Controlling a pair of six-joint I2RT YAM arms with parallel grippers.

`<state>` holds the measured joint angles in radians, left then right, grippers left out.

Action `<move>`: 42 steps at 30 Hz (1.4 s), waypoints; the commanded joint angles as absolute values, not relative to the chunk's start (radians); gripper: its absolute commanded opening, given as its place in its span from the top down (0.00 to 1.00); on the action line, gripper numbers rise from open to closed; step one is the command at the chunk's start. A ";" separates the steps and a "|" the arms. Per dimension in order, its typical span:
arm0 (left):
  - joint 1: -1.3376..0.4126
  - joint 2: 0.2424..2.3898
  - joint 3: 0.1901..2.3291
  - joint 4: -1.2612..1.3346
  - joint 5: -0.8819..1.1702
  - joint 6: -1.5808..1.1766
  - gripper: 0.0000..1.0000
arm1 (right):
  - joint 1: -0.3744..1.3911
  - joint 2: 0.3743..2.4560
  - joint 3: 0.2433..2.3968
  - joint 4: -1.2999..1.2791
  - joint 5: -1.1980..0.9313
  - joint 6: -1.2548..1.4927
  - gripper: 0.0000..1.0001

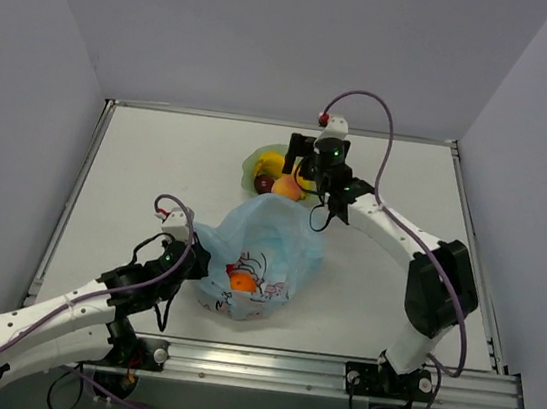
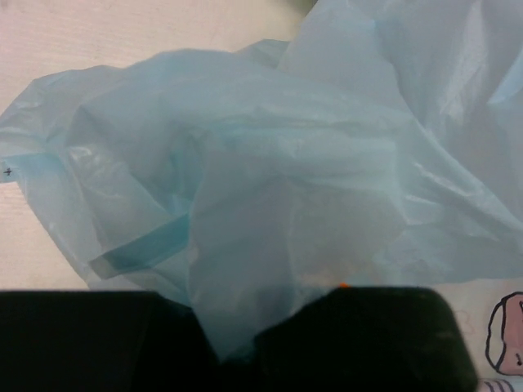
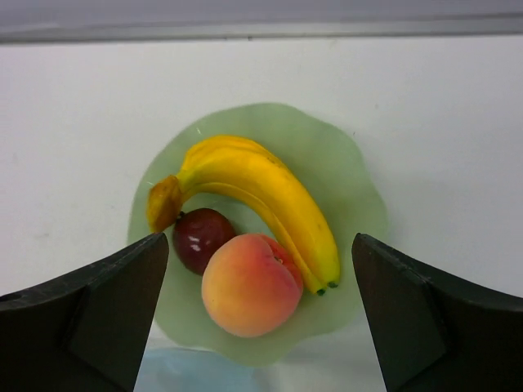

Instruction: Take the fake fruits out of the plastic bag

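The light-blue plastic bag (image 1: 270, 234) lies crumpled mid-table, and an orange (image 1: 242, 282) shows through its printed front. My left gripper (image 1: 198, 260) is shut on a fold of the bag's left side; in the left wrist view the film (image 2: 270, 204) runs down between the dark fingers (image 2: 237, 351). A banana (image 3: 261, 184), a peach-coloured fruit (image 3: 249, 286) and a small dark red fruit (image 3: 200, 237) lie in the pale green bowl (image 3: 351, 180). My right gripper (image 3: 260, 253) hangs open and empty over that bowl (image 1: 252, 161). No red apple is in view.
The bowl touches the bag's far edge (image 3: 204, 376). Raised metal rails (image 1: 332, 372) border the table, with grey walls behind. The right arm's purple cable (image 1: 387, 149) loops over the far right.
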<state>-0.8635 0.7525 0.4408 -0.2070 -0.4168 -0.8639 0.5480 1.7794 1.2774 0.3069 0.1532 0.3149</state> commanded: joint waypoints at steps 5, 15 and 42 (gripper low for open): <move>-0.862 0.873 0.508 0.070 -0.262 -0.766 0.98 | 0.594 1.309 1.122 0.253 0.261 0.321 0.09; -0.881 0.850 0.527 0.232 -0.159 -0.779 0.98 | 0.948 0.982 1.025 0.052 0.238 0.324 0.76; -0.874 0.574 0.209 -0.057 -0.350 -0.985 0.98 | 1.164 1.425 0.798 0.132 0.492 0.500 0.24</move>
<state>-0.8768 0.5491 0.1993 -0.1043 -0.3580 -0.9794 1.1740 1.3827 0.7563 0.1383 0.4091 0.4808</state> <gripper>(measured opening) 0.028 0.746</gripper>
